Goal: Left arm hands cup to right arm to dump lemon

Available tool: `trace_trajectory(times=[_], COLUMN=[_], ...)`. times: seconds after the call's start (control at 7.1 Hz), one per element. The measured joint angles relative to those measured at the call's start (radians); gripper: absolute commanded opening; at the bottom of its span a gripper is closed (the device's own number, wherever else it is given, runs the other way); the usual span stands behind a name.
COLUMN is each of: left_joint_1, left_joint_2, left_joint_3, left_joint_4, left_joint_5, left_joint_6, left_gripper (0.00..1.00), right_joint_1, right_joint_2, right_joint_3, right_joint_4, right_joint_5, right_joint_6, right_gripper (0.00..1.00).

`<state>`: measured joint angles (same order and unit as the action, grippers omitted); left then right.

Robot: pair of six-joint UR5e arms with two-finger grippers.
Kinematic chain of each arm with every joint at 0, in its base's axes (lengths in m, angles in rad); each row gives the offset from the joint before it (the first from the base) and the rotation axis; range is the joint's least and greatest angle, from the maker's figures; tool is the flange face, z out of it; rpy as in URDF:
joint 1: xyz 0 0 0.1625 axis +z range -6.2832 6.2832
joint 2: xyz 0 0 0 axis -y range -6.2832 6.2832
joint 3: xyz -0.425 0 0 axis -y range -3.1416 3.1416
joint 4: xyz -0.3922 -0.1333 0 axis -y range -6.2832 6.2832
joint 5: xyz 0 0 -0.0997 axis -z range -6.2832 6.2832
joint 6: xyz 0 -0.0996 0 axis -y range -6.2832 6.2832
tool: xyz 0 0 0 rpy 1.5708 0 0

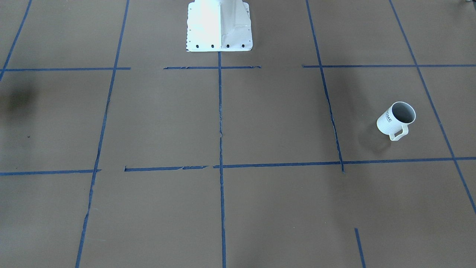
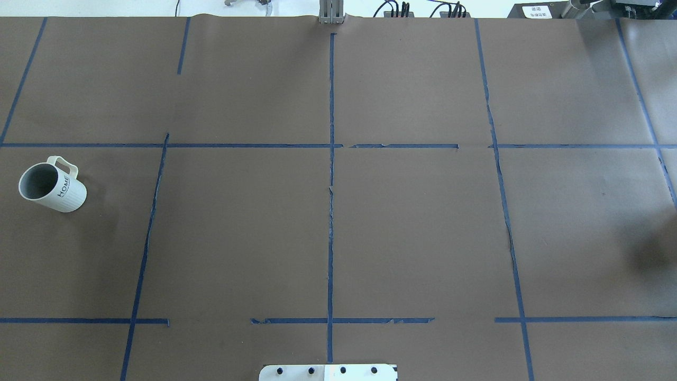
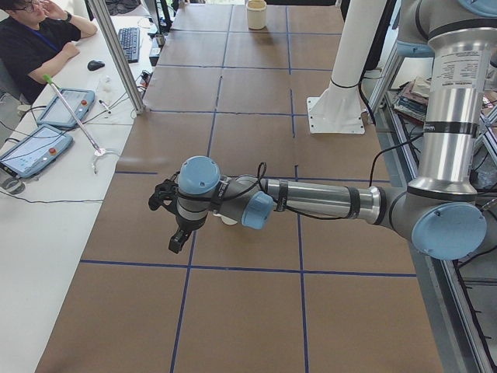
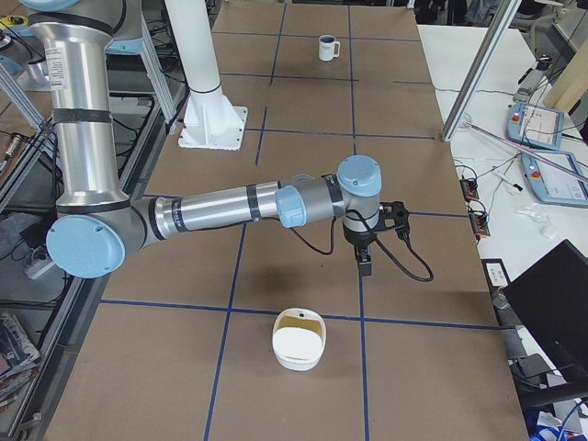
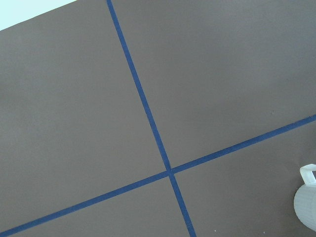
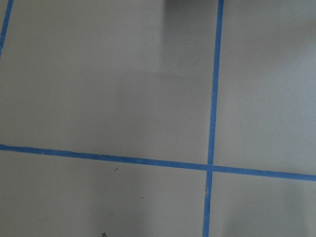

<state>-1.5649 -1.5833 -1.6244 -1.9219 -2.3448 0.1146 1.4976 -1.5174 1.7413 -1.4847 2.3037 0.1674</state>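
The cup (image 1: 395, 120) is a white ribbed mug lettered "HOME". It stands upright on the brown table, at the far left of the overhead view (image 2: 53, 186). Its grey inside shows no lemon. Its edge and handle show at the bottom right of the left wrist view (image 5: 307, 196). The left gripper (image 3: 177, 239) shows only in the exterior left view, hanging fingers-down above the table; I cannot tell if it is open or shut. The right gripper (image 4: 366, 265) shows only in the exterior right view, also pointing down; I cannot tell its state. The cup stands far off in that view (image 4: 327, 48).
A cream-white container (image 4: 299, 340) stands on the table near the right gripper, and small at the far end in the exterior left view (image 3: 256, 14). Blue tape lines grid the table. The white robot base (image 1: 219, 26) sits mid-edge. An operator and tablets are alongside.
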Motion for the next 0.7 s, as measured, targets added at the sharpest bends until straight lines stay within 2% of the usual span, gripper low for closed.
trace_trajectory(times=[0.28,0.56,0.7], left_joint_1=[0.064,0.141,0.184], left_joint_2=[0.046,0.086,0.093], left_joint_3=[-0.009,-0.015,-0.019], left_joint_4=[-0.103,-0.205,-0.240], left_joint_5=[-0.001,0.002,0.006], left_joint_6=[-0.167,-0.409,-0.529], left_gripper=[1.00,0.89,0.88], right_joint_1=[-0.030,-0.040,-0.041], right_joint_2=[-0.001,-0.007,-0.012], right_joint_3=[0.025,0.029,0.029], right_joint_4=[0.016,0.058,0.073], right_joint_5=[0.002,0.002,0.002], right_joint_6=[0.008,0.009,0.008], right_gripper=[1.00,1.00,1.00])
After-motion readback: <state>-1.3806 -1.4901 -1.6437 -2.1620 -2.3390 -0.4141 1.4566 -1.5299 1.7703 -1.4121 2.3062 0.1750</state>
